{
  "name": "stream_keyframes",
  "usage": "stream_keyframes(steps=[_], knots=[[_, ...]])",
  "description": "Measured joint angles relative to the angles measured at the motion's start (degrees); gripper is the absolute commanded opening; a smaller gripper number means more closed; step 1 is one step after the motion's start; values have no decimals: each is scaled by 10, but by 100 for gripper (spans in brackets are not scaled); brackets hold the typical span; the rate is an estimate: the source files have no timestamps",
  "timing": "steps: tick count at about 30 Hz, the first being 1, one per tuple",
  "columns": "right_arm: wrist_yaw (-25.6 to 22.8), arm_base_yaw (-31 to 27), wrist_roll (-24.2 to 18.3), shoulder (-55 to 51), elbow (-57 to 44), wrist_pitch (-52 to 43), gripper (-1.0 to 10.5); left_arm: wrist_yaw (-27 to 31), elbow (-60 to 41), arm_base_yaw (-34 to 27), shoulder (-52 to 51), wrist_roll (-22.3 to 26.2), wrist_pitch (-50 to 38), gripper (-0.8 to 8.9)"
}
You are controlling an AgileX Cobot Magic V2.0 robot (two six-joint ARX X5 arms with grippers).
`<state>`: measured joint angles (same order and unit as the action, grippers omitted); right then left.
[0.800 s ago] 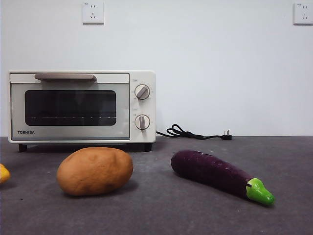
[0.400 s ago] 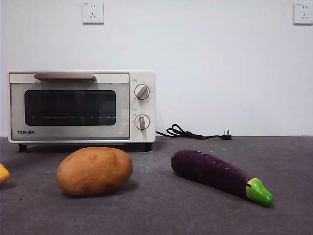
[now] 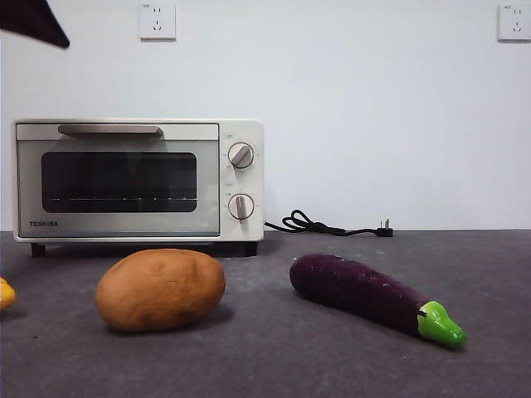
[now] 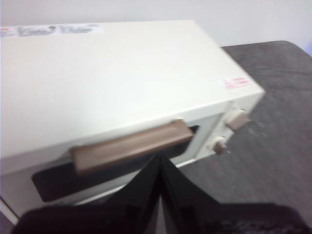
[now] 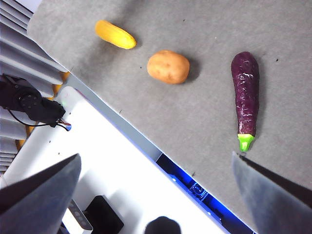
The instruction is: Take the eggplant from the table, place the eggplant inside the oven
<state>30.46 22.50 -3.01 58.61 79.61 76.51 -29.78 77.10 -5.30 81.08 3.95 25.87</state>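
So | my left gripper (image 4: 160, 168) hung jaws pressed together, empty, above the oven (image 3: 138, 180) handle (image 4: 130, 146) | right gripper's jaws spread wide, empty, waiting | door closed; eggplant (image 3: 369, 297) untouched on the table (image 3: 274, 356) beside potato (image 3: 161, 289) | everything left.
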Motion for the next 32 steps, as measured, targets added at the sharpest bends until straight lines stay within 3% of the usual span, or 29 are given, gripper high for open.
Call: stream_keyframes(steps=[10,32], knots=[[-3,0,0,0,0,-8,566,0,2,-5,83,0,-79,-5],[-5,0,2,19,0,-43,566,30,3,-5,147,20,-122,-5]])
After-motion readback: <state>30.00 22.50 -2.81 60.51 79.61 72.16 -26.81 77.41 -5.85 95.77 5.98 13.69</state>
